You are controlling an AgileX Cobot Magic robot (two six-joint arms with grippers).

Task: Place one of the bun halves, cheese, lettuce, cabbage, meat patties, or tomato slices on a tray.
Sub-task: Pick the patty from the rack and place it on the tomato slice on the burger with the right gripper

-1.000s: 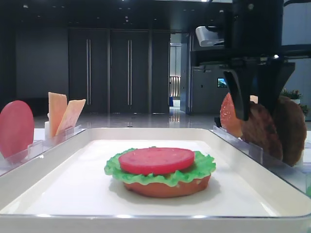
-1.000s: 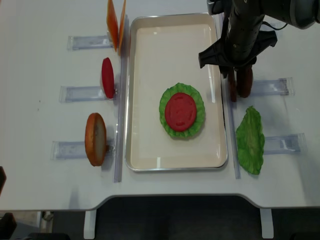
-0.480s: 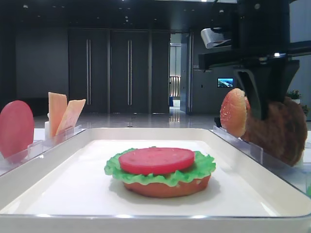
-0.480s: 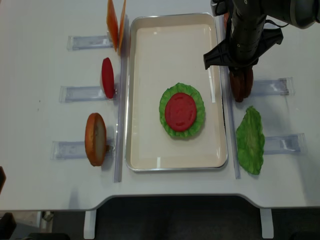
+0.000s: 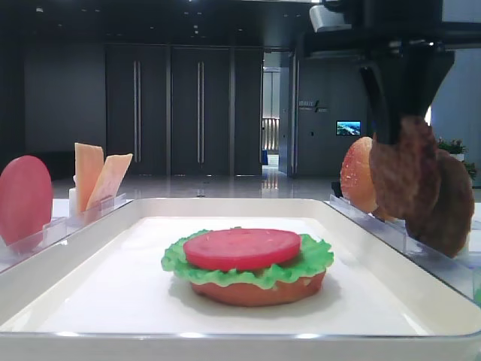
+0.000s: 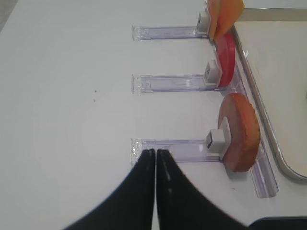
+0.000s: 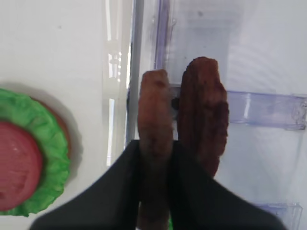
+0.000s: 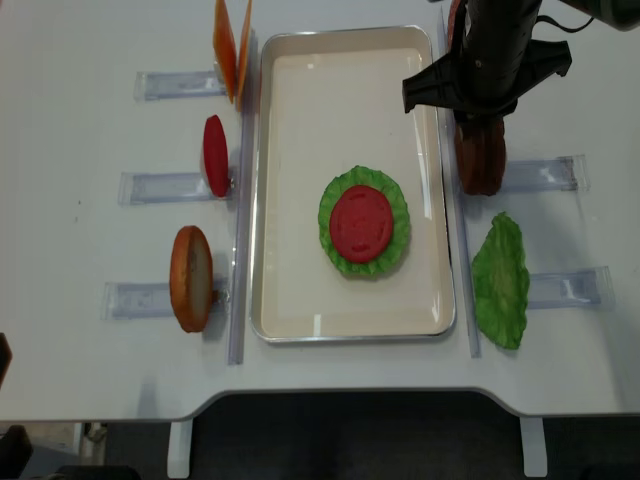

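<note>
**Item: right tool [image 7: 154, 158].** Clamped narrow on the upper edge of one meat patty [image 7: 154, 129], held on edge. In the low front view the gripped patty [image 5: 404, 177] hangs slightly above its neighbour.

**Item: second meat patty [image 7: 204, 115].** Stands in the clear rack [image 7: 261, 109] just beside the held one, at its 3 o'clock in the wrist view. You cannot tell whether their faces touch. Risk: if they rub, your lift could tip the second patty out of its slot.

**Item: tray [image 8: 290, 120].** Centre of the surface [image 8: 90, 50]. The stack on it sits close to the tray's middle: bottom bun half [image 5: 255, 289], lettuce [image 8: 396, 215], tomato slice [image 8: 361, 222] on top. This looks the likely spot for the patty.

**Hazards for you:**
- The grip takes only the patty's rim, so a quick swing may let it pivot or slip free.
- The tray's raised rim lies between rack and stack, and a low carry could snag it.
- An edge-on release may leave the patty rolling or skewed, pushing the tomato slice off.

**Item: left tool [image 6: 156, 160].** Closed, holding nothing, over bare surface near the rack with the upright bun half [image 6: 240, 132].

**Other stock:** spare lettuce leaf [image 8: 500, 280] at 4 o'clock of the tray; cheese slices [image 8: 232, 45] at 10 o'clock.
</note>
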